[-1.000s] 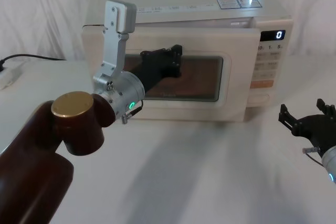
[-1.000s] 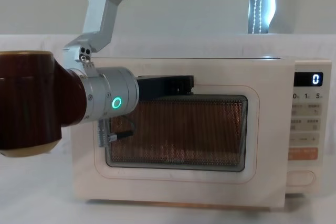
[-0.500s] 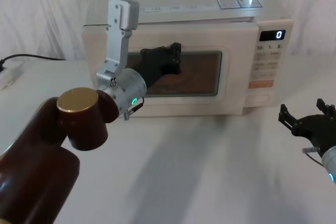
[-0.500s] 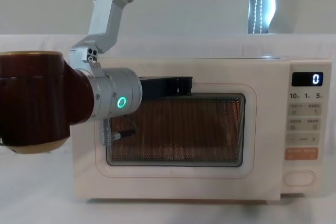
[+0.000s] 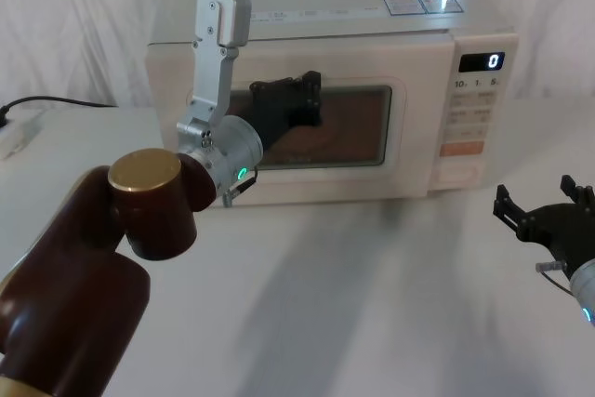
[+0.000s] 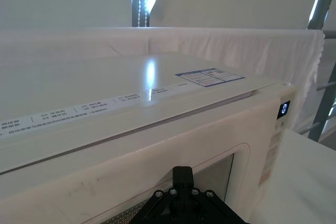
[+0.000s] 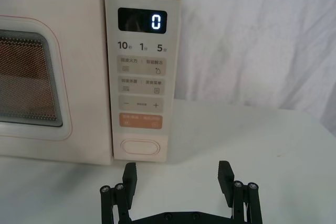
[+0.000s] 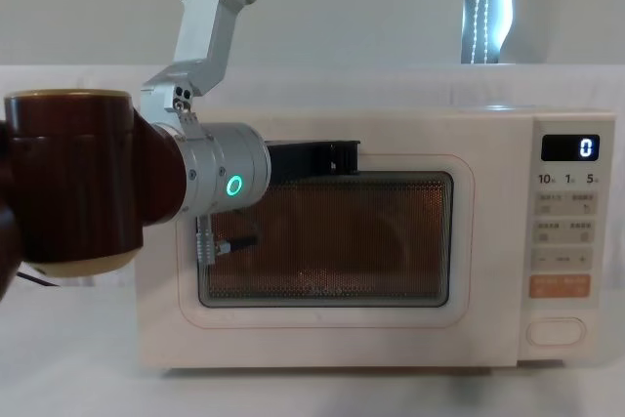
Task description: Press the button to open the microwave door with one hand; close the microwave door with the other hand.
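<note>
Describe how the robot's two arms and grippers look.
The left arm is glossy dark brown with a brass-coloured cap, a silver bracket link and a silver wrist with a green ring and cable plug. The left gripper and the blocky right gripper with ridged jaws are black.

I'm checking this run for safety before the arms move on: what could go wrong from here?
1. The left gripper is pressed against the microwave door, which is still slightly ajar; further pushing might slide the microwave or strain the arm.
2. The right gripper hangs open some way from the button; a stray press once the door shuts could pop it open into the left gripper.
</note>
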Tool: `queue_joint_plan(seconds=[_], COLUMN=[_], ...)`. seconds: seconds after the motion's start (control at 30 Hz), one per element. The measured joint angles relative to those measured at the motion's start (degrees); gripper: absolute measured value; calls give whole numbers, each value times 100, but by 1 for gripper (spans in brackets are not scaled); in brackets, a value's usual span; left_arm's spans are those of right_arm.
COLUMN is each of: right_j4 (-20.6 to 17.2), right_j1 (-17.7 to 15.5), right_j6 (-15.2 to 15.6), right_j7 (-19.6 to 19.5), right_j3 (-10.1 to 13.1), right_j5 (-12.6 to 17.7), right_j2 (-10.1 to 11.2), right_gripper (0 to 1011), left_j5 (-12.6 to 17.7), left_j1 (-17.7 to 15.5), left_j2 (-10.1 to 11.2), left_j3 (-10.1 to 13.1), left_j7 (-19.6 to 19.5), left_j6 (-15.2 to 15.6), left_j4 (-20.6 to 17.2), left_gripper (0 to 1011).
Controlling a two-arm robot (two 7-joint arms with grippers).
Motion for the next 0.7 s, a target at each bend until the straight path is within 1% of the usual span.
queue_joint_plan(seconds=[0.7], right_j4=[0], right_j1=[0], right_j6=[0], right_j7=[0], right_j3=[0], right_j5=[0], right_j2=[0], right_gripper=[1002], left_j5=[217], left_j1=[10], left_j2=[-158], left_j3=[-195], left_j7=[53], left_j6=[56], left_j4=[76], left_gripper=[0])
